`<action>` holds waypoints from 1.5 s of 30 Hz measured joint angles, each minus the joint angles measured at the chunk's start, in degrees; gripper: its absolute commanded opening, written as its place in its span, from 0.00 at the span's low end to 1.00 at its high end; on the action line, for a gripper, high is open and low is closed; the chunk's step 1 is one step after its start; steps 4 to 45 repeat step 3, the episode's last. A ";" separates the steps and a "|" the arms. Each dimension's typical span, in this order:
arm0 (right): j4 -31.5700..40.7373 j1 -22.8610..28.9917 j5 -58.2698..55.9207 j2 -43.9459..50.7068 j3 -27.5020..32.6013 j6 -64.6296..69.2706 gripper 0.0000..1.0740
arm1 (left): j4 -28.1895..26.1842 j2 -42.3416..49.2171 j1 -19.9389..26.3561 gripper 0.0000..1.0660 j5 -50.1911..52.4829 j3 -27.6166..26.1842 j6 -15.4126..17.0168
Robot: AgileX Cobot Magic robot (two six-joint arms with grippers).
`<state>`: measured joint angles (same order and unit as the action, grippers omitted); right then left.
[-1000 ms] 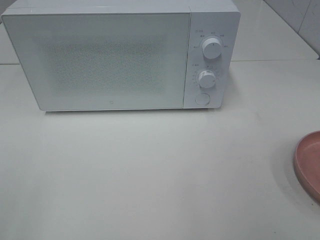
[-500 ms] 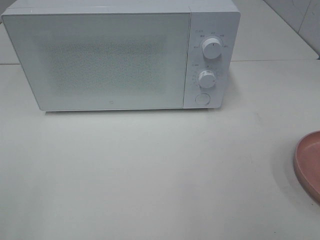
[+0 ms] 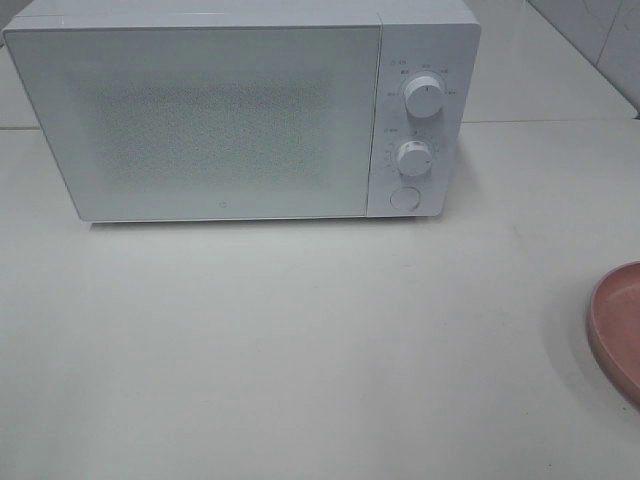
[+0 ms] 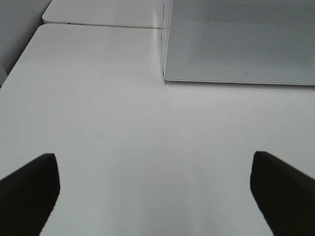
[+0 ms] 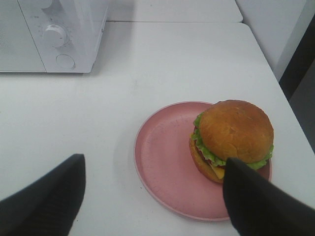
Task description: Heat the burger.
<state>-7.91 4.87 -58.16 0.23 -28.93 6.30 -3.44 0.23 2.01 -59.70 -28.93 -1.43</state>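
A white microwave (image 3: 240,115) with its door closed fills the upper left and centre of the high view, standing on the white bench (image 3: 300,340). The left end effector (image 4: 155,189) hangs over bare bench, its fingers apart and empty. At the right edge sits a pink plate (image 3: 618,325). In the right wrist view the burger (image 5: 232,140) rests on that plate, beyond the tip of the right-hand finger of the right end effector (image 5: 152,196), which holds nothing.
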 measured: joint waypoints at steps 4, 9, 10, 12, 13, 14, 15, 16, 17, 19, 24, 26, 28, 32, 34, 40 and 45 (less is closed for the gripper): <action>0.00 0.00 0.00 0.00 0.00 0.00 0.69 | 0.00 0.00 0.00 0.92 0.00 0.00 0.00; 0.00 0.00 0.00 0.00 0.00 0.00 0.69 | 0.00 0.00 0.00 0.92 0.00 0.00 0.00; 0.00 0.00 0.00 0.00 0.00 0.00 0.69 | 0.00 0.00 0.00 0.92 0.00 0.00 0.00; 0.00 0.00 0.00 0.00 0.00 0.00 0.69 | 0.00 0.00 0.00 0.92 0.00 0.00 0.00; 0.00 0.00 0.00 0.00 0.00 0.00 0.69 | 0.00 0.00 0.00 0.92 0.00 0.00 0.00; 0.00 0.00 0.00 0.00 0.00 0.00 0.69 | 0.00 0.00 0.00 0.92 0.00 0.00 0.00; 0.00 0.00 0.00 0.00 0.00 0.00 0.69 | 0.00 0.00 0.00 0.92 0.00 0.00 0.00; 0.00 0.00 0.00 0.00 0.00 0.00 0.69 | 0.00 0.00 0.00 0.92 0.00 0.00 0.00; 0.00 0.00 0.00 0.00 0.00 0.00 0.69 | 0.00 0.00 0.00 0.92 0.00 0.00 0.00; 0.00 0.00 0.00 0.00 0.00 0.00 0.69 | 0.00 0.00 0.00 0.92 0.00 0.00 0.00; 0.00 0.00 0.00 0.00 0.00 0.00 0.69 | 0.00 0.00 0.00 0.92 0.00 0.00 0.00; 0.00 0.00 0.00 0.00 0.00 0.00 0.69 | 0.00 0.00 0.00 0.92 0.00 0.00 0.00; 0.00 0.00 0.00 0.00 0.00 0.00 0.69 | 0.00 0.00 0.00 0.92 0.00 0.00 0.00; 0.00 0.00 0.00 0.00 0.00 0.00 0.69 | 0.00 0.00 0.00 0.92 0.00 0.00 0.00; 0.00 0.00 0.00 0.00 0.00 0.00 0.69 | 0.00 0.00 0.00 0.92 0.00 0.00 0.00; 0.00 0.00 0.00 0.00 0.00 0.00 0.69 | 0.00 0.00 0.00 0.92 0.00 0.00 0.00; 0.00 0.00 0.00 0.00 0.00 0.00 0.69 | 0.00 0.00 0.00 0.92 0.00 0.00 0.00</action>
